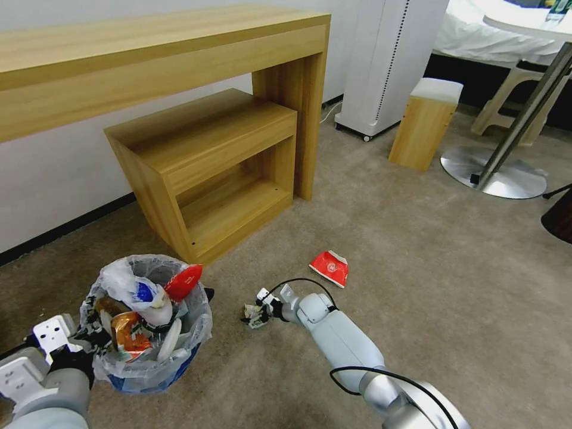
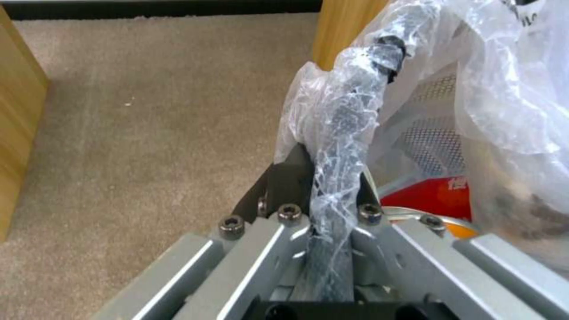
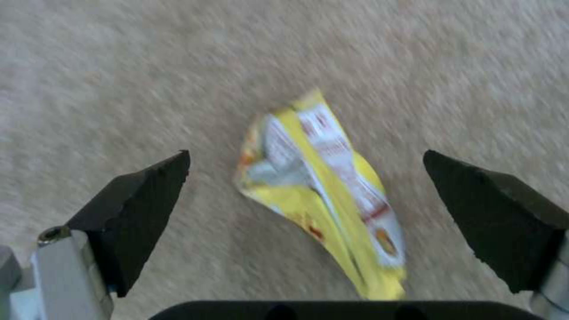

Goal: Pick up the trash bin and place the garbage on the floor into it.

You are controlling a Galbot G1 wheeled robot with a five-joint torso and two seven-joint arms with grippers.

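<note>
A: Two pieces of litter left on the beige short-pile carpet (image 1: 417, 286): a crumpled yellow-and-white snack wrapper (image 3: 323, 191) and a red wrapper with white edges (image 1: 329, 267) a little beyond it.

B: Bin?

A: Small round blue trash bin with whitish plastic liner (image 1: 149, 322), already heaped with litter. Left gripper (image 2: 332, 195) is clamped tight on its bagged rim, holding it at the robot's left.

B: Right arm?

A: Right gripper (image 3: 305, 178) hangs low over the yellow wrapper, jaws spread wide, one on either side of it, gripping nothing.

B: So, mid-pickup.

A: My reading, yes. Next calls for dropping onto the carpet and pinching the thin foil. It lies flat, so it may slip.
</note>
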